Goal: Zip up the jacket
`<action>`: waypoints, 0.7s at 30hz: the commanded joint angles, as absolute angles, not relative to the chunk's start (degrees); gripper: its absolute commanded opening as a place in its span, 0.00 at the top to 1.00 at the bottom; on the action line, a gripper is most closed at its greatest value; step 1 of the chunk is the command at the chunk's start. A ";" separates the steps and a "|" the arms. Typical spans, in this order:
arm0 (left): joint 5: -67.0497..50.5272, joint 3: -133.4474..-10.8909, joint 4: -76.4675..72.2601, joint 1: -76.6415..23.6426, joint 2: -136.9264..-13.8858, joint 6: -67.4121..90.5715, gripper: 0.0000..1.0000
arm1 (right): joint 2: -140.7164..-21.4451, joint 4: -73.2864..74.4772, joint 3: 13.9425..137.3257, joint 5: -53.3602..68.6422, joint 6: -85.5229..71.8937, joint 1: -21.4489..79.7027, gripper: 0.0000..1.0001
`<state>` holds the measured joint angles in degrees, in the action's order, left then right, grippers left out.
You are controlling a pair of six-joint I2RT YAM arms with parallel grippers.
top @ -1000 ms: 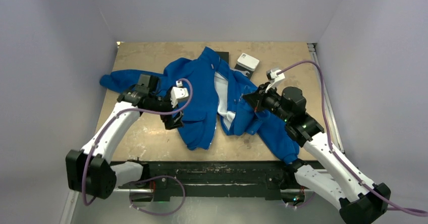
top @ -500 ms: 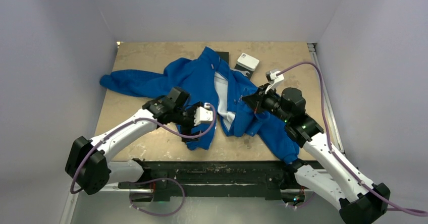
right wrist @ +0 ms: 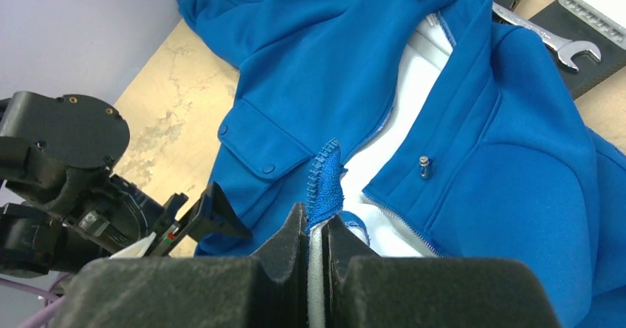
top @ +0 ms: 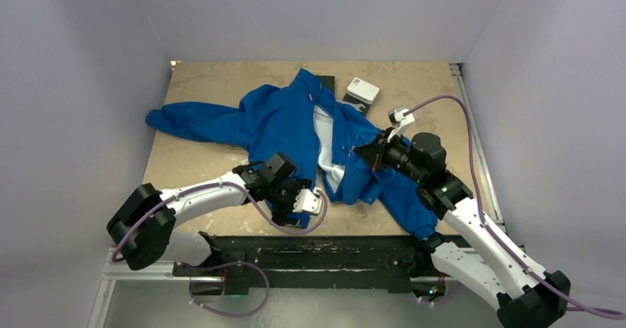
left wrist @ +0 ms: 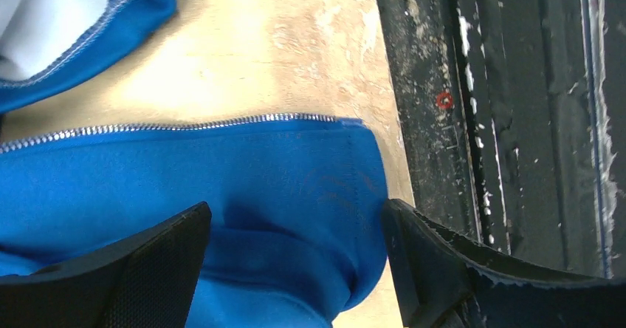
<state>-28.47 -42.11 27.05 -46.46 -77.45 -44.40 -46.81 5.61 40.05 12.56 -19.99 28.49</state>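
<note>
Left gripper wide open, straddling near hem corner of large royal-blue soft fabric jacket by silvery zipper; right gripper pinched closed on jacket's right-side zipper edge.

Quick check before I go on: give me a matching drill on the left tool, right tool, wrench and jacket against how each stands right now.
1 left tool
2 right tool
3 wrench
4 jacket

A pinched shut on a zipper edge
B lying on a dark pad
C front unzipped, white lining showing
D open, astride the bottom hem

Pairs: 1-D, 2-A, 3-B, 4-C
</note>
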 commanded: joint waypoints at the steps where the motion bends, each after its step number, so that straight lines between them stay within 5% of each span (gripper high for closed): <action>1: -28.22 -41.07 22.70 -47.42 -78.04 -54.34 0.16 | -46.18 4.24 39.74 13.51 -20.22 28.30 1.00; 16: -28.39 -41.57 18.47 -49.36 -86.46 -62.11 0.18 | -45.98 4.66 38.64 15.15 -20.28 28.10 1.00; 21: -28.18 -40.35 16.85 -50.61 -87.48 -62.24 0.32 | -46.13 4.66 38.15 15.60 -20.54 28.03 1.00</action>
<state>-28.88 -41.15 18.87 -49.39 -85.17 -59.02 -46.85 5.96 38.85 14.00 -20.08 28.42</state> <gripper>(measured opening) 0.734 0.072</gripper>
